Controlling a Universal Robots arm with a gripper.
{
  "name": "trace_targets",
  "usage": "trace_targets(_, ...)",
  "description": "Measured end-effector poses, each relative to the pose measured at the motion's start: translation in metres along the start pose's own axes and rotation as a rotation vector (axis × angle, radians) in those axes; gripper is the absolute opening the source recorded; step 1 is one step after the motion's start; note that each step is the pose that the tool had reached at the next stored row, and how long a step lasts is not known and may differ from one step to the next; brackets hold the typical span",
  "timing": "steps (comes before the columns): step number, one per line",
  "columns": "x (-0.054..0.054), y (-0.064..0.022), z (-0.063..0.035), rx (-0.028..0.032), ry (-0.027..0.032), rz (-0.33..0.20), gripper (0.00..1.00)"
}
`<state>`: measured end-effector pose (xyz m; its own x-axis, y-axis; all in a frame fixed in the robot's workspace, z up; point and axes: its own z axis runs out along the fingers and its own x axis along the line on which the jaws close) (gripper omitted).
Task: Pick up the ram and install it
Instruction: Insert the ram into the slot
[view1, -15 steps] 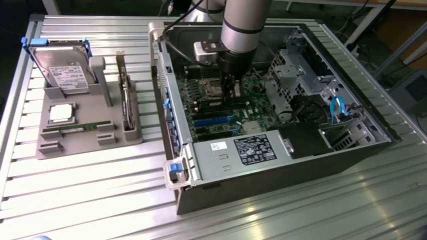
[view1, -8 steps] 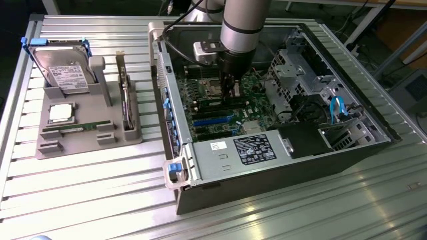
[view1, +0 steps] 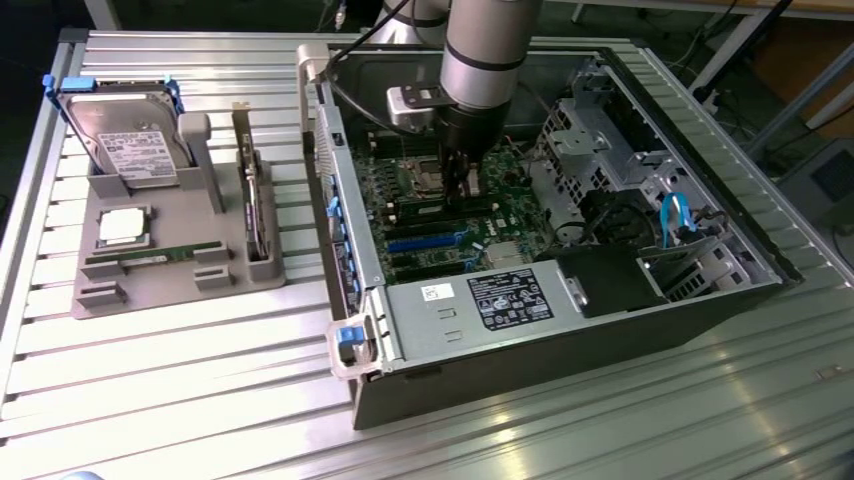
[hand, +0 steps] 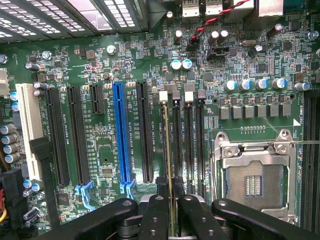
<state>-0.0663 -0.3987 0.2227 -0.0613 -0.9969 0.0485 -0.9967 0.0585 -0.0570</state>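
The ram (hand: 167, 150) is standing on edge, showing in the wrist view as a thin pale line. The gripper (hand: 171, 207) is clamping it between its two black fingers (hand: 154, 212). The ram is running along the outermost of four memory slots (hand: 182, 140), the one farthest from the single open processor socket (hand: 252, 180). I cannot tell whether it is seated. One blue slot (hand: 120, 135) is lying among three long black ones and a short one.

The exterior view is giving the wider scene. The arm (view1: 487, 50) is reaching straight down into one open computer case (view1: 561, 362). On the exterior view's left, one grey tray (view1: 160, 285) is holding one hard drive (view1: 127, 140), one square processor chip (view1: 123, 225) and one more green stick (view1: 154, 256). Everything is resting on a slatted metal table (view1: 200, 400).
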Motion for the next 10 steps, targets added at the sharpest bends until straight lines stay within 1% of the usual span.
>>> trace_targets(5,0.0,0.0,0.0,0.0001,-0.0003,-0.008,0.14)
trace_targets(7,0.0,0.0,0.0001,-0.002,-0.0003,-0.016,0.14)
trace_targets(10,-0.0001,0.0001,0.001,-0.002,-0.0005,-0.017,0.14)
